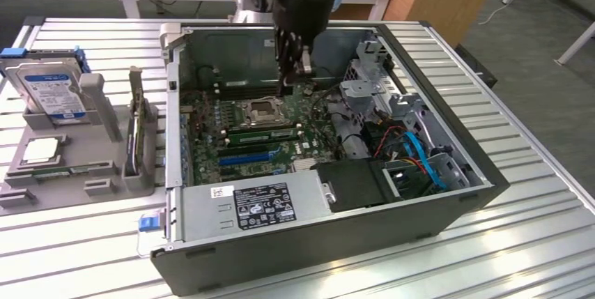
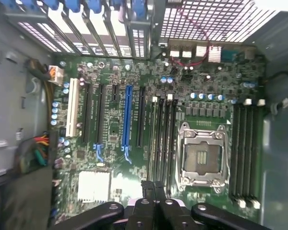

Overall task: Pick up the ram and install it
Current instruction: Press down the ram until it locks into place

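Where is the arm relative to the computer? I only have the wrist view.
Observer: The gripper hangs inside the open case, low over the motherboard beside the processor socket.
Operator: Anything outside the case?
Observer: A grey holder at the exterior view's left carries a blue-labelled hard drive, standing upright.
Operator: And a processor?
Observer: A square silver processor chip lies flat in that holder, in front of the drive.

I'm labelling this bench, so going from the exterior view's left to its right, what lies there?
Blue-labelled silver hard drive → upright grey holder stand → white-labelled power supply → black gripper → blue cables.
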Robot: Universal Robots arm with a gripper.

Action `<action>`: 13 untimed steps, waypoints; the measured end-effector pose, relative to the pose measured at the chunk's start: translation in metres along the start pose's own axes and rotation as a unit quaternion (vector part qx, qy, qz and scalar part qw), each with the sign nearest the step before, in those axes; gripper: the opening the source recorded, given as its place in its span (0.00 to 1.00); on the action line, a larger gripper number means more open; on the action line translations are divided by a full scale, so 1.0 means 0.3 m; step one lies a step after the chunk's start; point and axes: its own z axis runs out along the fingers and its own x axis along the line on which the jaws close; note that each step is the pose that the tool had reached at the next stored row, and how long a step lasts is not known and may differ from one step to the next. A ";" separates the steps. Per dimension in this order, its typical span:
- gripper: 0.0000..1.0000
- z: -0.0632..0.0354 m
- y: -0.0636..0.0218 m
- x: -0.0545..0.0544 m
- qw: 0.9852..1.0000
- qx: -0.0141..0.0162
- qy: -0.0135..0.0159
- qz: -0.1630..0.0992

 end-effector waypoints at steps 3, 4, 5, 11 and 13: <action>0.11 -0.046 -0.003 0.001 1.000 0.000 0.000 0.000; 0.11 -0.061 -0.004 0.001 1.000 0.000 0.000 0.000; 0.11 -0.076 -0.005 0.001 1.000 0.000 0.000 0.000; 0.11 -0.091 -0.008 0.002 1.000 0.000 0.000 0.000; 0.11 -0.091 -0.010 0.002 1.000 0.000 0.000 0.000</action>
